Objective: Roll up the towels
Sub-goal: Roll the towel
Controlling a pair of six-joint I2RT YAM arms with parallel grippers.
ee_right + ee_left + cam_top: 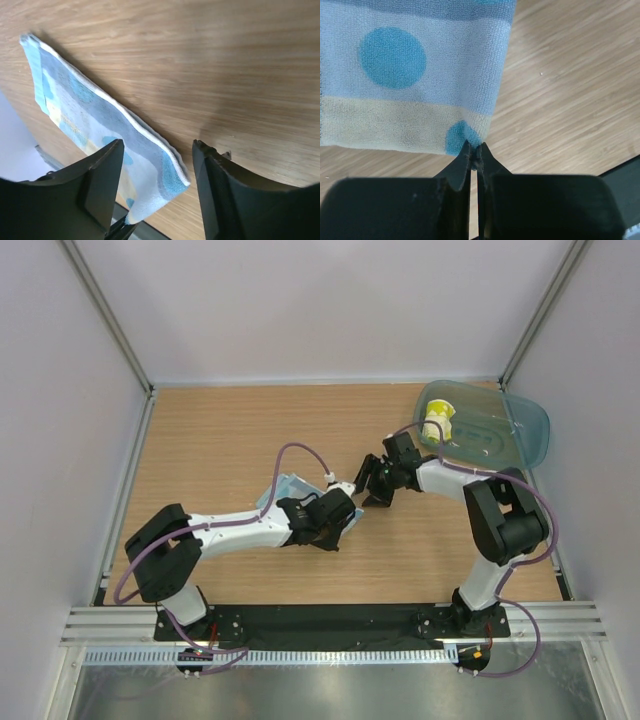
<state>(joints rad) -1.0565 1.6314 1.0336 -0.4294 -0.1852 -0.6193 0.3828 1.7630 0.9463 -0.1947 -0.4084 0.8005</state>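
Soft, even light fills the overhead view, with pale walls bright and only faint shadows under my arms. At my left gripper (474, 147) the towel (415, 75) weave shows crisp, my fingers black and detailless. Around my right gripper (158, 145) the table (225, 75) carries a soft shadow — my near fingers blur.

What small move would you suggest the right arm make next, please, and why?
Probably ease the right gripper forward and close it on the towel corner lying between its open fingers. The left gripper is shut on a corner, so both would then hold the towel.
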